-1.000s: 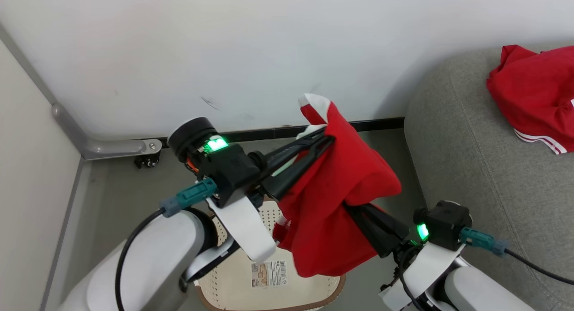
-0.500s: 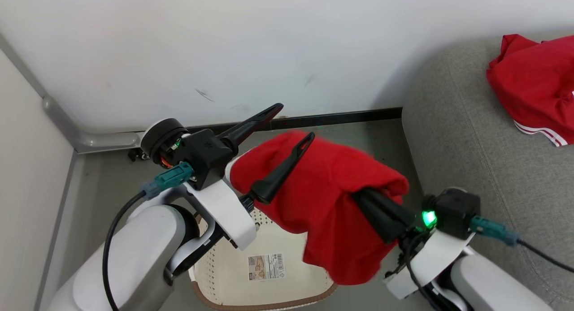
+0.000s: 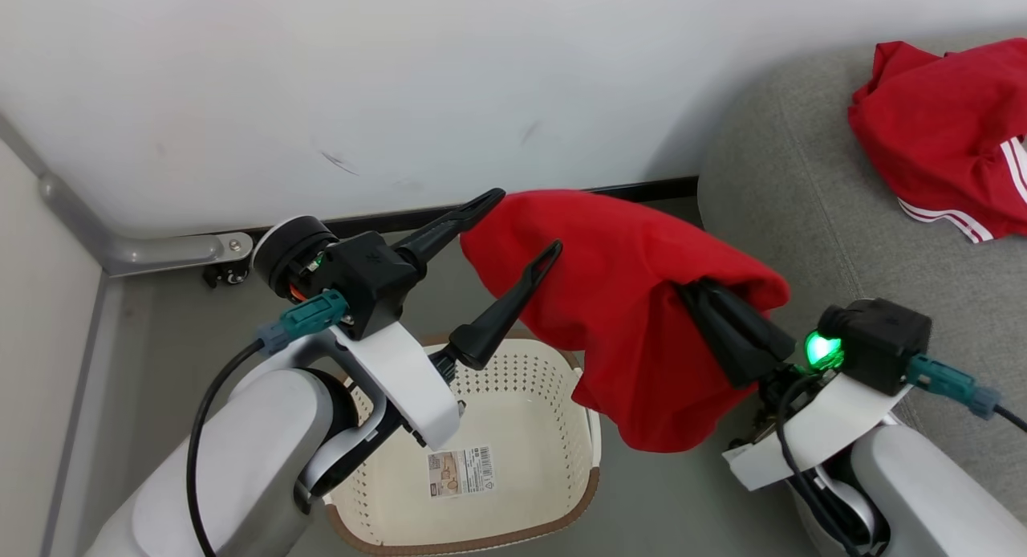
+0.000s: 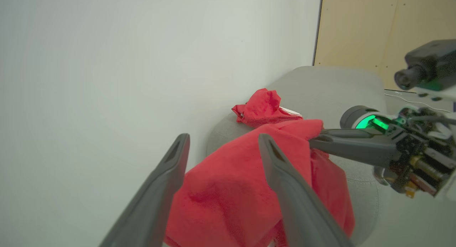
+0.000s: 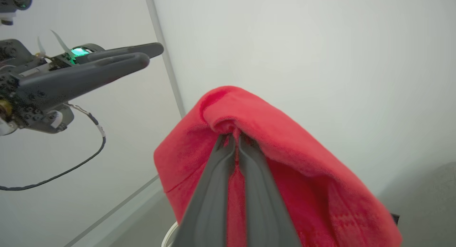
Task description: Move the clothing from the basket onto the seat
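basket [image 3: 590,493]: a label sticker [image 3: 461,472] on its floor | left gripper [image 3: 525,221]: released, fingers spread wide, just beside the red garment [image 3: 626,316] | right gripper [image 5: 233,138]: clenched on the red garment | red garment: hangs draped over the right fingers, in the air between basket and seat [image 3: 802,220] | second garment [image 3: 939,140]: lies crumpled on the seat, white stripes showing

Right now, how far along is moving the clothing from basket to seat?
Done: one red garment lies on the grey seat, and the basket holds no clothing. In hand: the second garment hangs from the right gripper, fingers shut on it, short of the seat; the left gripper is open beside it. Left: carry it over the seat and release.
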